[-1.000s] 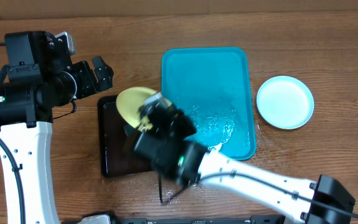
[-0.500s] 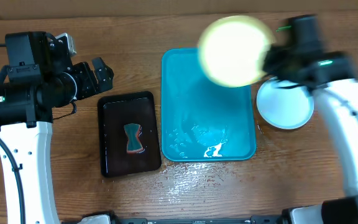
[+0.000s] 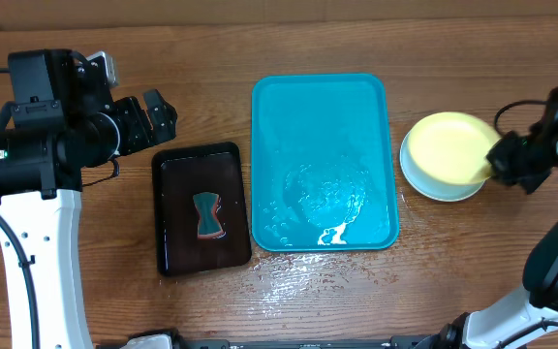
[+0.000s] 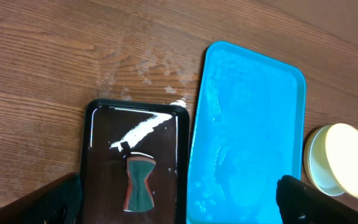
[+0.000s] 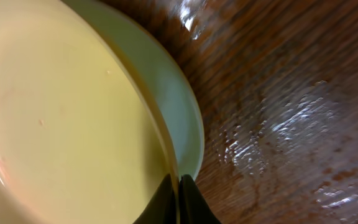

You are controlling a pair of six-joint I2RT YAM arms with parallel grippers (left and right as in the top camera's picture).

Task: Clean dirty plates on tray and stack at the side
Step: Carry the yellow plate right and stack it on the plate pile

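My right gripper is shut on the rim of a pale yellow-green plate, holding it just over a light blue plate on the table right of the turquoise tray. In the right wrist view the fingers pinch the yellow plate's edge, with the blue plate's rim beneath. The tray is wet and holds no plates. My left gripper is open, high above the black tray. A third plate is not in view.
A small black tray with a red-green sponge lies left of the turquoise tray. Water is spilled on the wood in front of both trays.
My right arm swung the yellow-green plate from over the black tray, across the turquoise tray, to above the blue plate at the right. The left arm has not moved.
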